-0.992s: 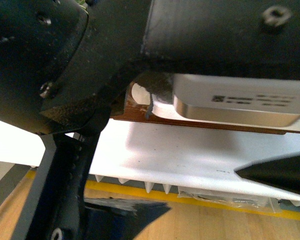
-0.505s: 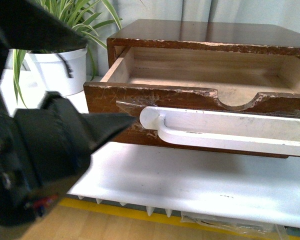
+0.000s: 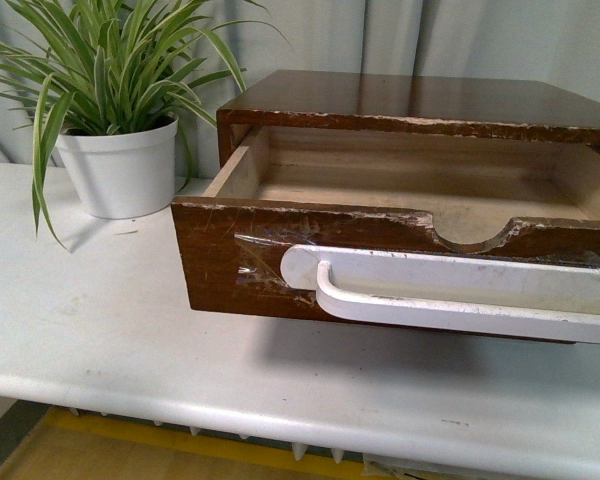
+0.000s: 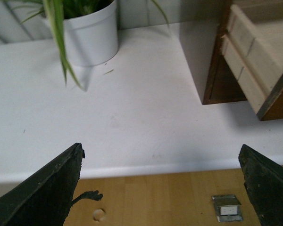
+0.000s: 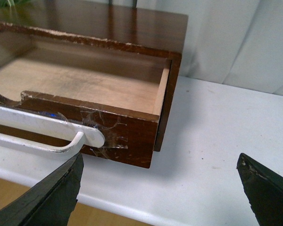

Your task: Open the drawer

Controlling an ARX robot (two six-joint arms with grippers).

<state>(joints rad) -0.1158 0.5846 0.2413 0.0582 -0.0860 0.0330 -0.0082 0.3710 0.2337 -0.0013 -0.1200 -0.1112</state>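
The left arm has left the front view; the drawer (image 3: 400,250) stands pulled out beside the potted plant (image 3: 120,150). The left gripper (image 4: 162,188) and right gripper (image 5: 160,188) are spread wide, holding nothing.

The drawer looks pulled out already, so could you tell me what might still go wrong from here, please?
1. The drawer juts well out of its cabinet; pulled further, it could slide right out.
2. The white handle is held on only by clear tape, which looks wrinkled; another tug might peel it off.
3. The potted plant stands close beside the cabinet; an arm swinging past might tip it. Both the left end effector and the right end effector are open and holding nothing.
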